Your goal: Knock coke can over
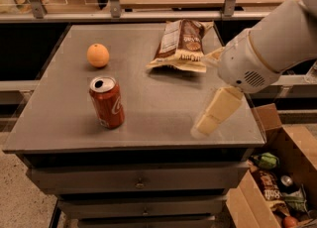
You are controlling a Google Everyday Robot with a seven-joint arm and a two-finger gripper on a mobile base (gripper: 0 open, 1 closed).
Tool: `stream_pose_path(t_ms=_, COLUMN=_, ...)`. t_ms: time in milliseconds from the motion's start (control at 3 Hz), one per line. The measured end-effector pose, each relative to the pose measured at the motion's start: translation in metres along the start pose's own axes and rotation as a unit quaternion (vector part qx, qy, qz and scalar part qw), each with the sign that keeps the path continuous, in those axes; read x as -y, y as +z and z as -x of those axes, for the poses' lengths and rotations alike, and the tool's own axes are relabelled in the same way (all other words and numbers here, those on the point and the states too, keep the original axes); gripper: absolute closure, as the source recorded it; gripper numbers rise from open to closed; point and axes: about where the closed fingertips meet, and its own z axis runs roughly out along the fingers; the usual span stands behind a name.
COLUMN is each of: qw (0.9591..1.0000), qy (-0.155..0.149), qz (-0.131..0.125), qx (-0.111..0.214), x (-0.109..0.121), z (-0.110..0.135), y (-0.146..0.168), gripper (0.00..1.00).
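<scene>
The coke can (106,102) is red with white script and an opened silver top. It stands upright on the front left part of the grey table (158,103). My gripper (209,119) hangs from the white arm (262,53) over the table's front right part. It is well to the right of the can and apart from it, at about the can's height.
An orange (98,55) lies behind the can. A tan and brown chip bag (181,46) lies at the back right, just left of the arm. An open cardboard box (277,187) with packets stands on the floor at the right. Drawers (138,182) sit under the tabletop.
</scene>
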Motion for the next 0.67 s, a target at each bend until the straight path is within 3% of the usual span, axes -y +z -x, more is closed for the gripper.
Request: stream_pose_path(t_ms=667, qw=0.9978, qy=-0.001, qz=0.009, qx=0.065, x=-0.005, z=0.044, y=0.051, gripper=0.0)
